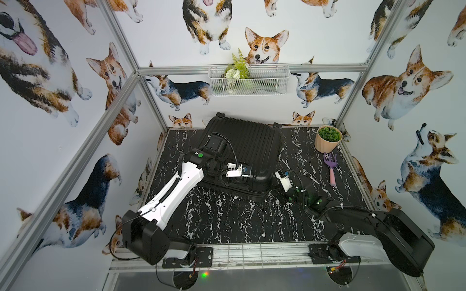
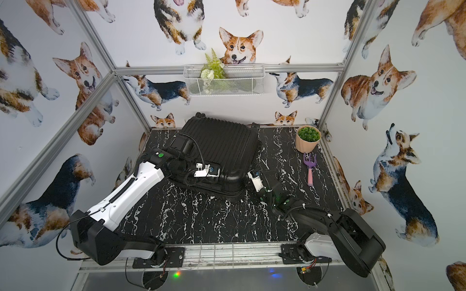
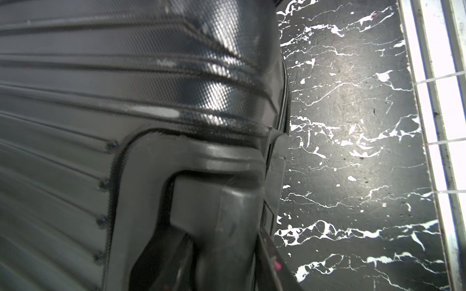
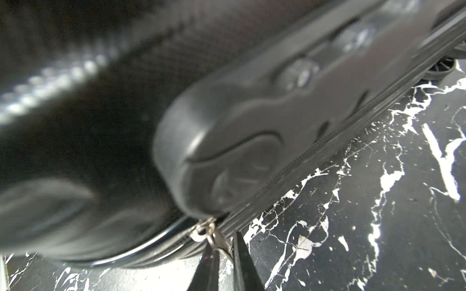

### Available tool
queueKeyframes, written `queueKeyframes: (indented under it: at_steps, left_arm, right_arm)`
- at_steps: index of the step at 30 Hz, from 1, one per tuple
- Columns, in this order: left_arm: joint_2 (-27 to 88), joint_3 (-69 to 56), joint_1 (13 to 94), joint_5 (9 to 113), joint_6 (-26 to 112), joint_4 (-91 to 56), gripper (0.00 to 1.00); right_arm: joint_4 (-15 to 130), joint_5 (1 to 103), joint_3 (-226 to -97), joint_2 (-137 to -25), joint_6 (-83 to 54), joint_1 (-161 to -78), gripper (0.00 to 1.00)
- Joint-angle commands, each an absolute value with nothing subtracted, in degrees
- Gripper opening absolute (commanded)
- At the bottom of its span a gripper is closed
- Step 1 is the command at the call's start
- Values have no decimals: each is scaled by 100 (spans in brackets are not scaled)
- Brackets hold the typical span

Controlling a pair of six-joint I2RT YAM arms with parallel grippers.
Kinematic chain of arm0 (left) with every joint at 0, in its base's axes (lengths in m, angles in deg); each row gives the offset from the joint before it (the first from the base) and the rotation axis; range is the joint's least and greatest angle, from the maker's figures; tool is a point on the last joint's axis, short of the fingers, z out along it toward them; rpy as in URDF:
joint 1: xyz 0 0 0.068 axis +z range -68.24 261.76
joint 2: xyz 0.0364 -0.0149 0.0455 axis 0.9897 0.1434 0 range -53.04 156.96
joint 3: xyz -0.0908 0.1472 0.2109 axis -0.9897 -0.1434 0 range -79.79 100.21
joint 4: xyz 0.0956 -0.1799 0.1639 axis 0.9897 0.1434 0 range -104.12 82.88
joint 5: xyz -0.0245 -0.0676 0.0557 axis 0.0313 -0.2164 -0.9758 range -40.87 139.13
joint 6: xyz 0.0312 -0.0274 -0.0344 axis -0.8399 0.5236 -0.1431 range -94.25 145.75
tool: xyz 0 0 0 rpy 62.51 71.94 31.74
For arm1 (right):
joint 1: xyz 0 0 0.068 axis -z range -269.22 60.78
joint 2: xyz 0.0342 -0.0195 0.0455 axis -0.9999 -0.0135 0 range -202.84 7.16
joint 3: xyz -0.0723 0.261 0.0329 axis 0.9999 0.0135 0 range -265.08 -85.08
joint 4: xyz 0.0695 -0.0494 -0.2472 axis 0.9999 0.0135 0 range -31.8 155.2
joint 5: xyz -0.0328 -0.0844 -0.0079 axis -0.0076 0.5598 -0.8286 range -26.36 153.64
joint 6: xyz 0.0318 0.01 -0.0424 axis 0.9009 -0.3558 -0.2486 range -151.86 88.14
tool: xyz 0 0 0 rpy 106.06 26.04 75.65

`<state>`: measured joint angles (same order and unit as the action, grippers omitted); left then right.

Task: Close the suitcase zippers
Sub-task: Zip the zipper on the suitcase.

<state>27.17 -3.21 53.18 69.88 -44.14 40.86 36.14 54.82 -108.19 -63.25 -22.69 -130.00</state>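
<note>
The suitcase (image 1: 247,141) lies flat, halves together, at the back of the table (image 1: 227,221). The left gripper (image 1: 242,179) is at the carry handle on its near side; I cannot tell how its jaws stand. The right gripper (image 4: 225,245) is at the near right corner, jaws slightly apart, tips at the pull (image 4: 205,230) on the zip (image 4: 302,161)
</note>
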Motion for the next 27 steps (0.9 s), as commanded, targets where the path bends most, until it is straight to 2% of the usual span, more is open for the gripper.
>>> queueKeyframes:
  at_steps: [1,8,11,15,21,27]
  left_arm:
    - [2637,-363,5293,7327,-4632,4424,25]
    - [2598,-428,5290,7390,-4625,4390,25]
    - [2598,-437,5293,7400,-4617,4380,25]
    - [2590,-438,5293,7376,-4600,4342,25]
    - [2478,-501,5294,7179,-4341,3966,25]
    - [2396,-594,5293,6742,-3526,3158,27]
  right_arm:
    - [3078,5279,-10871,-6414,-2408,-12977,15]
    - [2955,5054,-10918,-6643,-2575,-12962,18]
    - [2791,4912,-10879,-6715,-2676,-12957,14]
    - [2547,4882,-10806,-6738,-2734,-12955,1]
    - [2598,4724,-10730,-6547,-2771,-12957,0]
    - [2964,4486,-10679,-6224,-2748,-12962,0]
